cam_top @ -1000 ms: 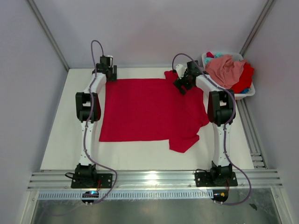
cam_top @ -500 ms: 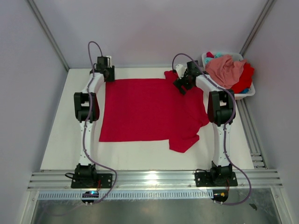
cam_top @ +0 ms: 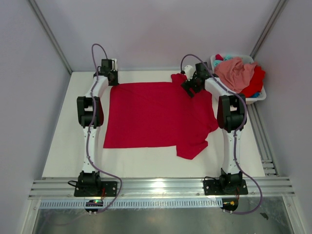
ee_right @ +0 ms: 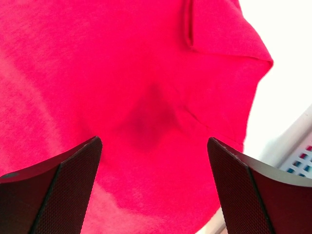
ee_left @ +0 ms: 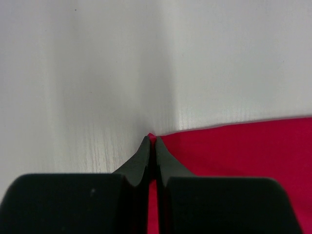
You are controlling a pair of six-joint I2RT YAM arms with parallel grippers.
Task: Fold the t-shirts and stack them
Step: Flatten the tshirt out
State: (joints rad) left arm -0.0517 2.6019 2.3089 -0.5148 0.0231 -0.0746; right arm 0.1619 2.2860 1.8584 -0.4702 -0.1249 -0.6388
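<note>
A bright red t-shirt (cam_top: 156, 114) lies spread flat on the white table (cam_top: 63, 141), with one sleeve at the far right and another at the near right. My left gripper (cam_top: 111, 82) (ee_left: 151, 138) is at the shirt's far left corner, shut on that corner of the red cloth (ee_left: 243, 146). My right gripper (cam_top: 187, 88) (ee_right: 153, 146) hovers open just above the red shirt (ee_right: 122, 73) near its far right sleeve (ee_right: 224, 44), nothing between its fingers. More t-shirts, salmon pink (cam_top: 235, 72) and red with a bit of teal, are piled in the basket.
A white plastic basket (cam_top: 258, 97) stands at the far right, on the table's corner, its rim showing in the right wrist view (ee_right: 297, 151). Metal frame rails run along the near edge (cam_top: 161, 186) and the right side.
My left gripper has closed on the shirt's far left corner after shifting slightly. The right gripper has barely moved and stays open.
</note>
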